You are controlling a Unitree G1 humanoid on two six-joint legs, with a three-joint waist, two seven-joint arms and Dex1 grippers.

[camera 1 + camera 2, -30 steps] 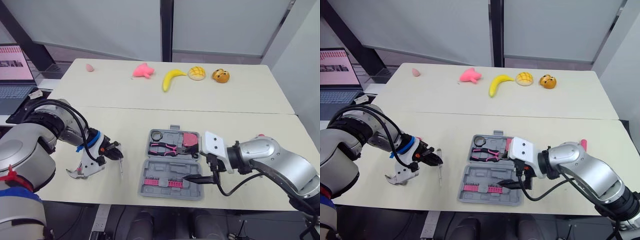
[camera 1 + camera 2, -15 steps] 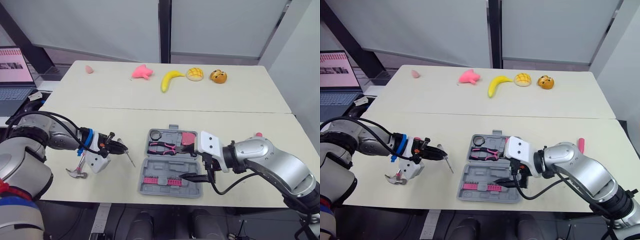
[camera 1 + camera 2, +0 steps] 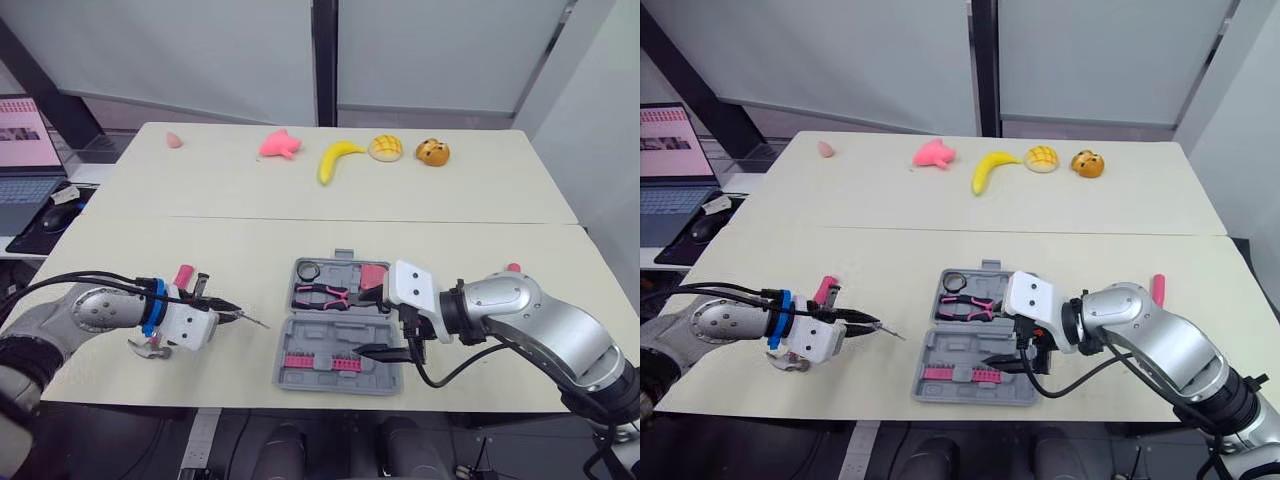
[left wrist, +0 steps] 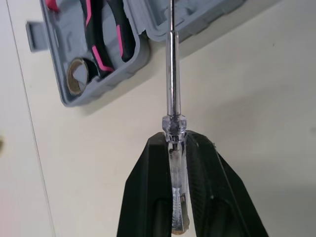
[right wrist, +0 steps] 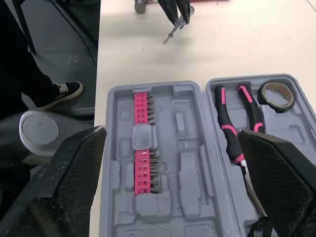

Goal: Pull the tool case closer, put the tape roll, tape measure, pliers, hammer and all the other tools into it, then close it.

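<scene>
Grey tool case (image 3: pixel 343 338) holds pliers (image 3: pixel 322 295), tape roll (image 3: pixel 309 270); left gripper (image 4: pixel 174 140) clamps screwdriver (image 4: pixel 172 79), right gripper (image 3: pixel 364 322) spread wide.

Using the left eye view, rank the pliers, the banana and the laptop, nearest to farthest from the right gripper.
1. Pliers, in the open tool case, right beside the right gripper.
2. Banana, ahead on the far side.
3. Laptop, far off to the left.

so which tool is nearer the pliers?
Right. The right tool hangs open over the tool case, beside the pliers; the left tool, shut on the screwdriver, is off the case's left side.
</scene>
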